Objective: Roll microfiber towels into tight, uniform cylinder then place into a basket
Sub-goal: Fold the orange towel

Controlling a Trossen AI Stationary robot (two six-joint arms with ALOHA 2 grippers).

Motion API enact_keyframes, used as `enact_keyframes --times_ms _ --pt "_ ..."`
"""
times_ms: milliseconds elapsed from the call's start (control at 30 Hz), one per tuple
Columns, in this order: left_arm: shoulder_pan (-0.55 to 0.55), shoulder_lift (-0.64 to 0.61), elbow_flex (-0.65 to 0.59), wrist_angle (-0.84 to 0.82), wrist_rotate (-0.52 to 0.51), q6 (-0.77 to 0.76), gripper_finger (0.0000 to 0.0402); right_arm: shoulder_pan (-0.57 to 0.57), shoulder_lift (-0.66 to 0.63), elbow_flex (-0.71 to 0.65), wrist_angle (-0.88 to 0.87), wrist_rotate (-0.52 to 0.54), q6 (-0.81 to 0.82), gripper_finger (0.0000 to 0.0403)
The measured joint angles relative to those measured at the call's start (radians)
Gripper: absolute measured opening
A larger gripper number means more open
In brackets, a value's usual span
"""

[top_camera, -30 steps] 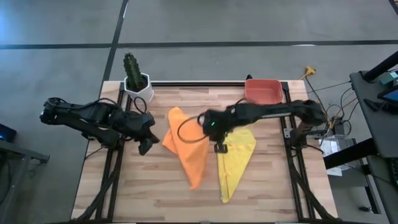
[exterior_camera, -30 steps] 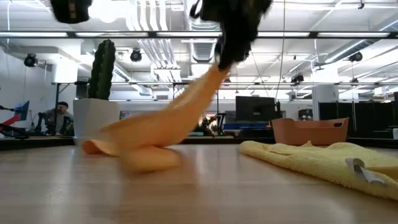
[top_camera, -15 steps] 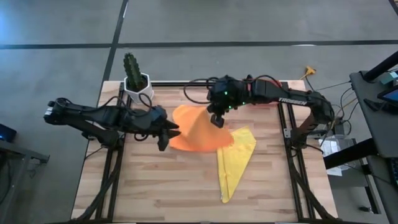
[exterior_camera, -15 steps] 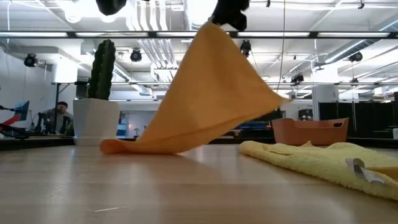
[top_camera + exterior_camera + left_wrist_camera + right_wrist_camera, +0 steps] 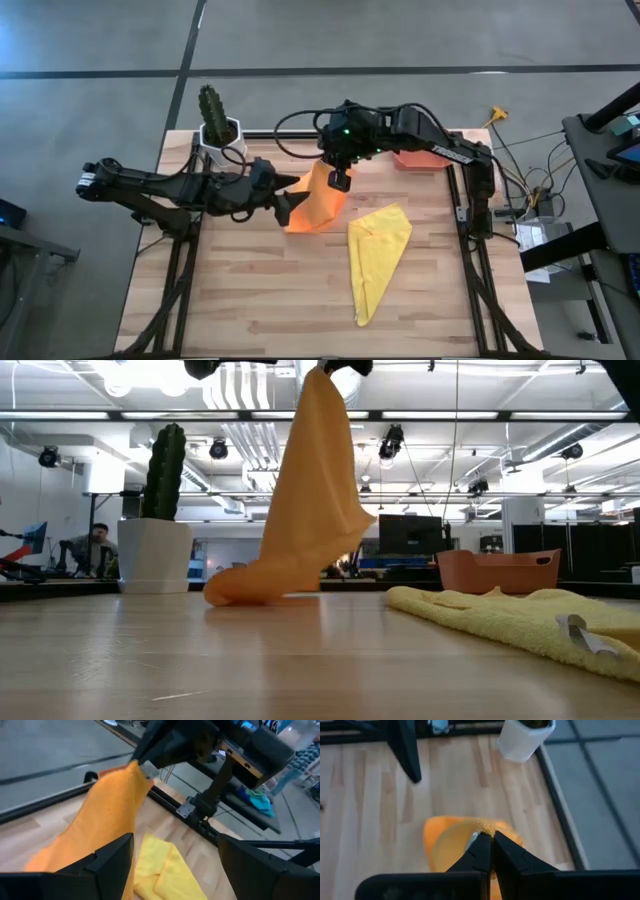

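High view: right gripper [image 5: 338, 180] pinches the orange towel [image 5: 312, 200] by a corner, lifted at table's back centre, left gripper [image 5: 283, 208] spread just beside it, yellow towel [image 5: 375, 250] flat nearby, basket [image 5: 415, 158] under the right arm; low view: orange towel [image 5: 305, 500] hangs, tail on table [image 5: 300, 660]; no readable writing.

No legible text, label, brand, number or sign appears in any view. White lettering is present on the right arm [image 5: 452, 152] in the high view, but it is too small to read.
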Motion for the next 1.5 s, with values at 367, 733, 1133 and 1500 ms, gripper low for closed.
enact_keyframes --times_ms 367,733,1133,1500 --pt "0.004 0.007 -0.006 -0.05 -0.03 0.064 0.0272 -0.013 -0.054 -0.019 0.156 0.122 0.006 0.0009" --pt "0.011 0.012 -0.002 0.113 -0.456 0.278 0.0272 -0.022 -0.019 -0.023 0.255 0.291 0.217 0.0009" --pt "-0.01 0.076 0.024 0.431 -0.514 0.876 0.0272 -0.02 -0.019 -0.021 0.479 0.256 0.482 0.0009" --pt "-0.004 0.248 0.184 0.442 -0.667 0.978 0.0272 -0.015 -0.019 -0.021 0.519 0.256 0.397 0.0009"
